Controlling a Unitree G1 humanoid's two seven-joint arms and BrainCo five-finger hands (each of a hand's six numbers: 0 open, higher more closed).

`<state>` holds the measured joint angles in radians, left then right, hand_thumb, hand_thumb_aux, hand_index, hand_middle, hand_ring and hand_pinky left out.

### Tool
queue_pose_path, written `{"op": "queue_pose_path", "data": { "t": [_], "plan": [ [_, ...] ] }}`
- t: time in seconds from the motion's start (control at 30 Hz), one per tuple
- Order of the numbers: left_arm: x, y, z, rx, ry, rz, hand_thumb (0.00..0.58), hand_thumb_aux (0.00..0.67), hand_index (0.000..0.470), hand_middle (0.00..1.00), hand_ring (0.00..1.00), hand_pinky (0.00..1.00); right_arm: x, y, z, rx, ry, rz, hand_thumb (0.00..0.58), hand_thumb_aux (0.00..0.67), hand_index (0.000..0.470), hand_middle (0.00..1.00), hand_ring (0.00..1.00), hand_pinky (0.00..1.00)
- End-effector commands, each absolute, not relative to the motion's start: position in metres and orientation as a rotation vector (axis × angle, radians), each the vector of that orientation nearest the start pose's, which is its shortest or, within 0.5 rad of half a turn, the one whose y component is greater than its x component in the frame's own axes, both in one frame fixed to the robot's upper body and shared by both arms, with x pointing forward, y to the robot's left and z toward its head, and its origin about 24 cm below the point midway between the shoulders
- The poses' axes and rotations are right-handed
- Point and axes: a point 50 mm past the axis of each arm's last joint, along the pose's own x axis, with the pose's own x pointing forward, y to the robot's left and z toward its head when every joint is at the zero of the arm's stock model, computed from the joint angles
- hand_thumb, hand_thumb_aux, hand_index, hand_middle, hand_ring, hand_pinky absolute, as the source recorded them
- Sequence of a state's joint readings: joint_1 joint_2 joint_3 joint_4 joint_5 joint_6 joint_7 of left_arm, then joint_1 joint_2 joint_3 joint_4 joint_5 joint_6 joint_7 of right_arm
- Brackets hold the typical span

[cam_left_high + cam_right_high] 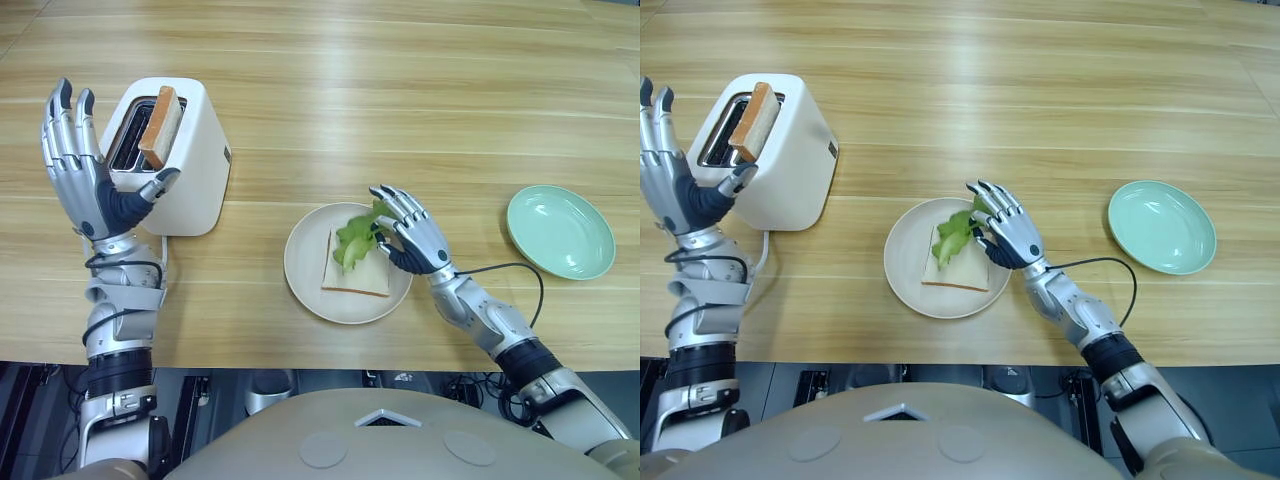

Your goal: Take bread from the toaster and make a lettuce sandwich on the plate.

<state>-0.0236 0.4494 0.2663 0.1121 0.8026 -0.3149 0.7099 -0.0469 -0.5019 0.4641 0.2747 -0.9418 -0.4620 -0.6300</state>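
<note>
Left hand [82, 165]: raised upright just left of the toaster. The fingers are spread and straight, pointing away from the robot, and hold nothing. The thumb angles right toward the toaster's near corner; whether it touches cannot be told.

Toaster [195, 165]: white, two slots, standing directly right of the left fingers. A white cable [164, 248] runs from its near side toward the table edge, passing the left wrist.

Toast slice [162, 127]: browned, standing upright in the slot farther from the left fingers, with its upper half above the toaster top. It lies just right of the left fingertips, apart from them.

Round plate [300, 265]: cream, on the table well right of the toaster. Its right rim is under the right fingers.

Bread slice [352, 280]: pale, flat on the round plate, just left of the right thumb.

Lettuce leaf [354, 238]: lying on the bread slice's far part. Its right edge sits between the right thumb and fingertips.

Right hand [420, 238]: low over the plate's right rim, fingers only slightly curled and pointing left, loosely pinching the lettuce leaf.

Green dish [560, 232]: well right of the right hand, behind its knuckles.

Wooden table [400, 90]: carries all the items.
</note>
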Motion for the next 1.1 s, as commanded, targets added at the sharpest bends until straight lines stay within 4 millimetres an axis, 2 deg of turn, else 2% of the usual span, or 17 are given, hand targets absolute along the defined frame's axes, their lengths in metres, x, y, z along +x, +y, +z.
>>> {"op": "queue_pose_path", "data": {
  "t": [0.03,0.07,0.1,0.13,0.4,0.57,0.6,0.63,0.67,0.7,0.73,0.8,0.83,0.87,0.9,1.1],
  "plan": [
    [0.245,0.292,0.106,1.221,-0.445,0.649,0.0,0.0,0.0,0.0,0.0,0.0,0.211,-0.142,0.012,-1.161,-0.607,0.383,0.53,0.473,0.325,0.0,0.0,0.0],
    [0.247,0.293,0.106,1.231,-0.43,0.642,0.0,0.0,0.0,0.0,0.0,0.0,0.211,-0.143,0.012,-1.161,-0.603,0.384,0.53,0.473,0.325,0.0,0.0,0.0],
    [0.25,0.295,0.105,1.249,-0.399,0.621,0.0,0.0,0.0,0.0,0.0,0.0,0.209,-0.144,0.012,-1.168,-0.595,0.394,0.071,0.042,0.029,0.0,0.0,0.0],
    [0.252,0.295,0.104,1.26,-0.379,0.606,0.0,0.0,0.0,0.0,0.0,0.0,0.208,-0.144,0.011,-1.174,-0.59,0.402,0.0,0.0,0.0,0.0,0.0,0.0],
    [0.265,0.299,0.088,1.362,-0.199,0.456,0.0,0.0,0.0,0.0,0.0,0.0,0.201,-0.152,0.004,-1.247,-0.52,0.463,0.0,0.0,0.0,0.0,0.0,0.0],
    [0.268,0.3,0.084,1.386,-0.147,0.408,0.0,0.0,0.0,0.0,0.0,0.0,0.202,-0.165,0.011,-1.272,-0.509,0.426,0.0,0.0,0.0,0.0,0.0,0.0],
    [0.268,0.301,0.084,1.393,-0.135,0.403,0.319,0.221,0.152,0.0,0.0,0.0,0.203,-0.167,0.014,-1.271,-0.513,0.408,0.0,0.0,0.0,0.0,0.0,0.0],
    [0.268,0.302,0.084,1.397,-0.131,0.406,0.48,0.391,0.269,0.0,0.0,0.0,0.203,-0.169,0.018,-1.272,-0.52,0.389,0.0,0.0,0.0,0.0,0.0,0.0],
    [0.268,0.302,0.085,1.406,-0.132,0.406,0.539,0.491,0.337,0.0,0.0,0.0,0.204,-0.171,0.02,-1.27,-0.523,0.375,0.0,0.0,0.0,0.0,0.0,0.0],
    [0.268,0.302,0.087,1.41,-0.137,0.405,0.539,0.491,0.337,0.0,0.0,0.0,0.203,-0.173,0.022,-1.265,-0.526,0.364,0.0,0.0,0.0,0.0,0.0,0.0],
    [0.268,0.302,0.089,1.409,-0.149,0.404,0.58,0.67,0.46,0.0,0.0,0.0,0.203,-0.172,0.024,-1.257,-0.53,0.359,0.0,0.0,0.0,0.0,0.0,0.0],
    [0.267,0.298,0.095,1.404,-0.189,0.405,0.58,0.67,0.46,0.0,0.0,0.0,0.202,-0.171,0.025,-1.237,-0.536,0.355,0.0,0.0,0.0,0.0,0.0,0.0],
    [0.266,0.296,0.099,1.392,-0.216,0.412,0.58,0.67,0.46,0.21,0.21,0.21,0.202,-0.17,0.025,-1.229,-0.538,0.352,0.0,0.0,0.0,0.0,0.0,0.0],
    [0.266,0.295,0.102,1.376,-0.244,0.421,0.58,0.67,0.46,0.21,0.21,0.21,0.202,-0.169,0.025,-1.224,-0.539,0.352,0.0,0.0,0.0,0.0,0.0,0.0],
    [0.265,0.293,0.106,1.354,-0.272,0.436,0.58,0.67,0.46,1.0,1.0,1.0,0.202,-0.167,0.025,-1.215,-0.542,0.352,0.0,0.0,0.0,0.0,0.0,0.0],
    [0.261,0.294,0.116,1.289,-0.334,0.492,0.58,0.67,0.46,1.0,1.0,1.0,0.199,-0.16,0.02,-1.176,-0.549,0.352,0.0,0.0,0.0,0.0,0.0,0.0]
  ]
}}
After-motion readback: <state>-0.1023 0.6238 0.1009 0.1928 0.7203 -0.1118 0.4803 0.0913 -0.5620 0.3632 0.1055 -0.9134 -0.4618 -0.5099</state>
